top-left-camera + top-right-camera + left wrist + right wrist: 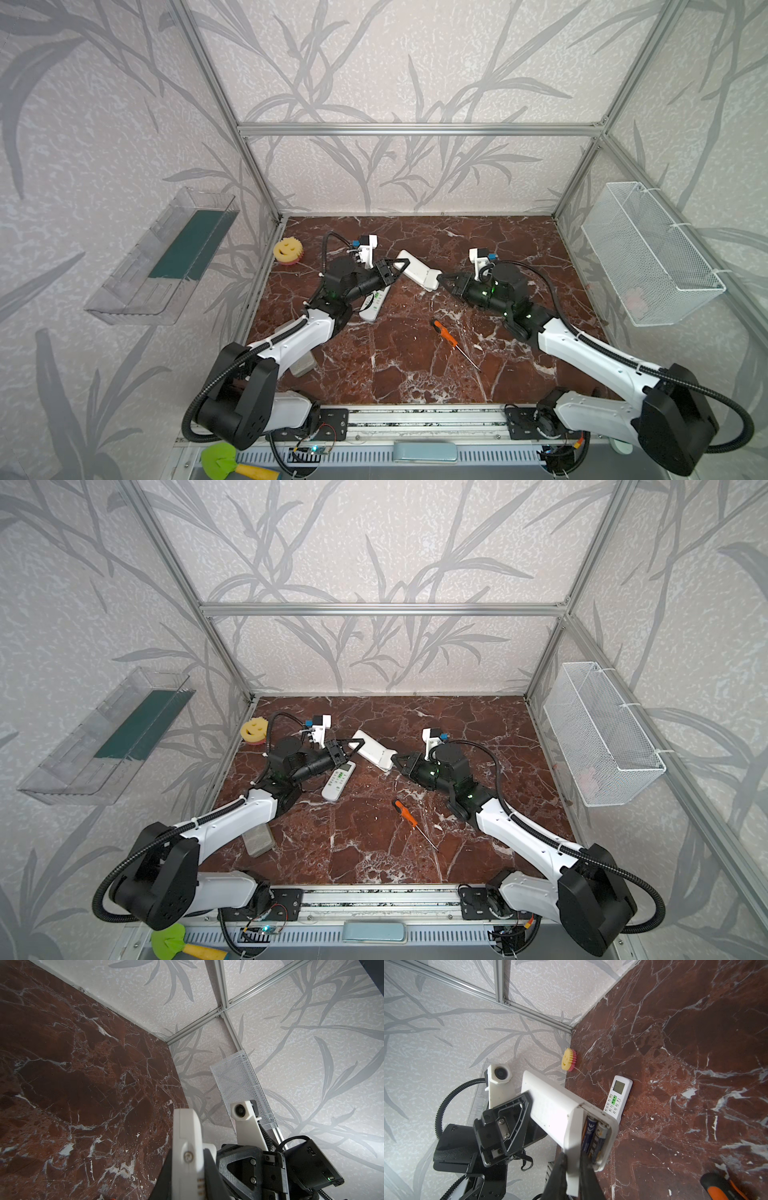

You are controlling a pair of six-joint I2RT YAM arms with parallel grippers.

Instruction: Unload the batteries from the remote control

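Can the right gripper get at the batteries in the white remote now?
Probably not yet: the right gripper is shut on the battery cover, so its jaws are taken, though the batteries lie exposed.

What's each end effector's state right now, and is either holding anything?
Left end effector: closed, holding the white remote.
Right end effector: closed, pinching the battery cover.

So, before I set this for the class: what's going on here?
Two robot arms hold a white remote between them. The left tool clamps one end. The right tool pinches the battery cover at the other end, and the cover is pulled aside. Two batteries are exposed, still in their compartment. A second remote and a screwdriver lie untouched on the table.
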